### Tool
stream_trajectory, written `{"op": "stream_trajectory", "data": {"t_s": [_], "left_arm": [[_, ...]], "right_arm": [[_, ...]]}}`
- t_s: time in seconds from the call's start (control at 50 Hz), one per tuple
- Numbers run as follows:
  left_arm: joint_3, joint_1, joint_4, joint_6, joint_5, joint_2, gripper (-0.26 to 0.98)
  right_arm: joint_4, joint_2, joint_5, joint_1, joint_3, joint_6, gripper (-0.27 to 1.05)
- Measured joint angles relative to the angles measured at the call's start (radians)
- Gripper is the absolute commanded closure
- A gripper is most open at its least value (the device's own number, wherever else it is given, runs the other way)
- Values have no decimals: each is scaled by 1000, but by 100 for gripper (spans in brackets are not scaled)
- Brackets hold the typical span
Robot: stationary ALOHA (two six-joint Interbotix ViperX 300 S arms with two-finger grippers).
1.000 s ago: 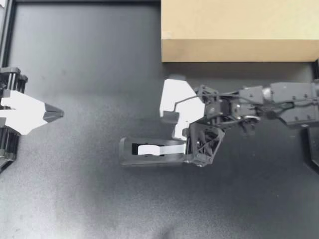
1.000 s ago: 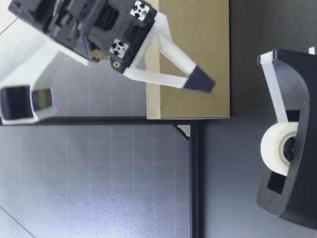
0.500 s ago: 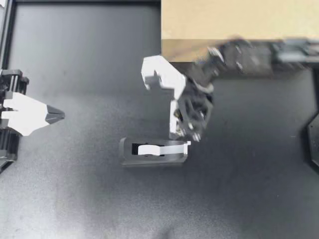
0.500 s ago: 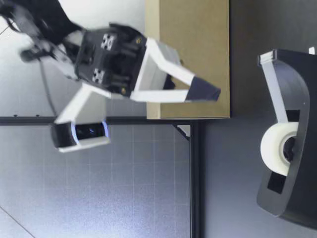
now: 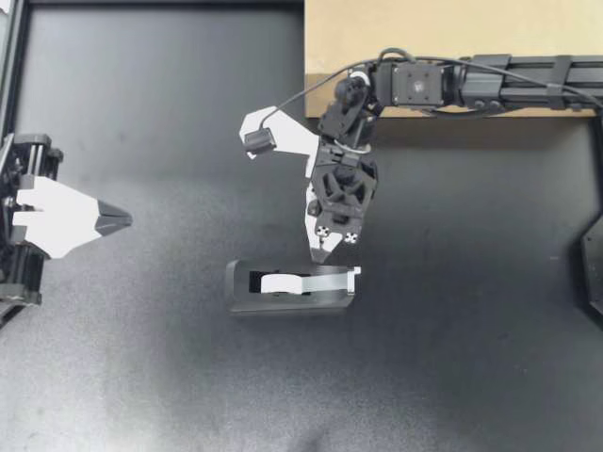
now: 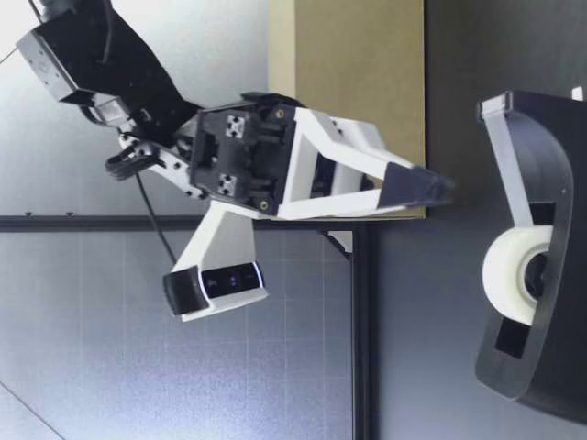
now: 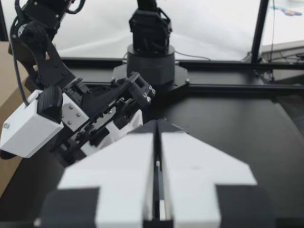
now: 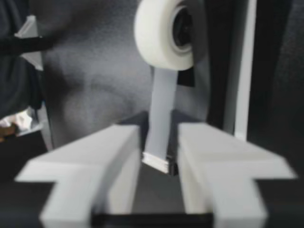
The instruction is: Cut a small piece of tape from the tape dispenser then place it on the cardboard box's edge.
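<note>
White right tool (image 5: 324, 247) — tilted toward tape dispenser (image 5: 283, 301)

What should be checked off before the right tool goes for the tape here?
1. Right tool open: ok, its fingers stand apart in the wrist view.
2. Tape strip lined up: ok, its cutter end sits ahead of the gap between the fingers.
3. Contact with the strip: not ok, the low view shows the tool above the tape dispenser, apart from it.
4. Left tool out of the way: ok, shut and far from the dispenser.
5. Cardboard box edge free: cannot tell, the right arm crosses over it.
</note>
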Motion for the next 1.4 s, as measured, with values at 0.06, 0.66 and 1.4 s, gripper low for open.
{"op": "stream_trajectory", "data": {"t_s": [0.06, 0.66, 1.4], "left_arm": [[0, -2, 0, 0, 0, 2, 85], [8, 0, -2, 0, 0, 2, 85], [25, -2, -2, 0, 0, 2, 85]], "right_arm": [[0, 3, 0, 0, 0, 2, 35], [5, 43, 3, 35, 26, 6, 36], [6, 43, 20, 43, 26, 14, 82]]}}
